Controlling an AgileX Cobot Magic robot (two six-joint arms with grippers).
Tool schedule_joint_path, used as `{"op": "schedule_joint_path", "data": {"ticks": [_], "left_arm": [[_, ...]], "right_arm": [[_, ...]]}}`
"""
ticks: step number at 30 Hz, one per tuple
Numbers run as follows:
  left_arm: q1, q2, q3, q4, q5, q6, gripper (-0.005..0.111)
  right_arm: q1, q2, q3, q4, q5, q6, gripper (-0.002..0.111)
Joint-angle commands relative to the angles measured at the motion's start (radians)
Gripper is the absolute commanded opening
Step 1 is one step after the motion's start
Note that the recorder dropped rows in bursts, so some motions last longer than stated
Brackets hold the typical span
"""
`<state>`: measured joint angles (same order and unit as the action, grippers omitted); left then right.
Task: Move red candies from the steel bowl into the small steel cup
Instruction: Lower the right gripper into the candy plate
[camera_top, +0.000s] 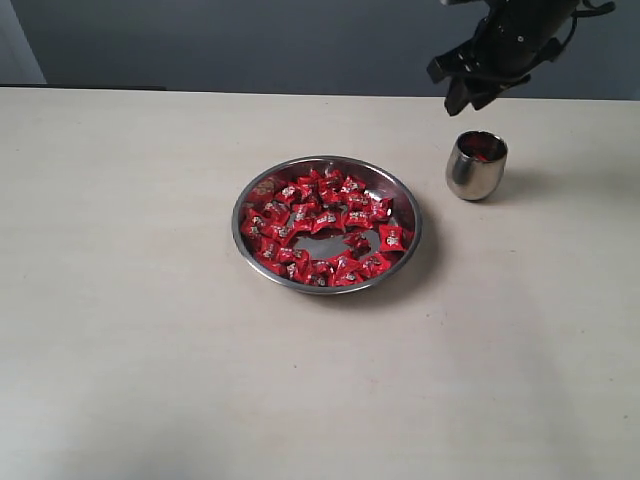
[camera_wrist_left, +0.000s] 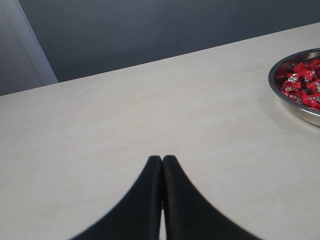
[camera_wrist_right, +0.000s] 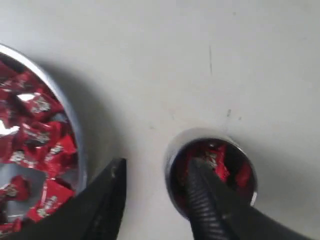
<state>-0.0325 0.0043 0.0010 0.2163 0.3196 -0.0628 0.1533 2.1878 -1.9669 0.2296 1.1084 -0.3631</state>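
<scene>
The exterior view takes in the whole layout: a steel bowl (camera_top: 238, 222) sits near the middle of the pale bench (camera_top: 150, 340), its flat bottom mostly covered by red candies (camera_top: 320, 225) with a little bare steel showing among them. The small steel cup (camera_top: 476, 166) stands upright, apart from the bowl on its right and a bit farther back. The right gripper (camera_top: 468, 95) hangs in the air just above and behind the cup, touching neither cup nor bowl. From that view only a trace of red shows at the cup's mouth. The right wrist view looks almost straight down into the cup and shows a few red candies lying inside. It also shows this gripper partly open with only bare bench between its fingers: one finger overlaps the cup's opening, the other points toward the bowl's rim. Only the left wrist view shows the left gripper (camera_wrist_left: 162, 159). Its two dark fingers are pressed together with nothing between them, held above open bench. The bowl's edge and some candies are visible far off to one side.
</scene>
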Motion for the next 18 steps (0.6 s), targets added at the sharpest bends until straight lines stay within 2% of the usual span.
{"op": "schedule_joint_path", "data": {"ticks": [1, 18], "left_arm": [[0.0, -0.004, -0.001, 0.003, -0.007, -0.005, 0.0], [0.0, -0.004, -0.001, 0.003, -0.007, -0.005, 0.0]], "right_arm": [[0.04, -0.016, -0.002, 0.092, 0.01, -0.055, 0.04], [0.288, 0.068, -0.002, 0.092, 0.024, -0.133, 0.04]]}}
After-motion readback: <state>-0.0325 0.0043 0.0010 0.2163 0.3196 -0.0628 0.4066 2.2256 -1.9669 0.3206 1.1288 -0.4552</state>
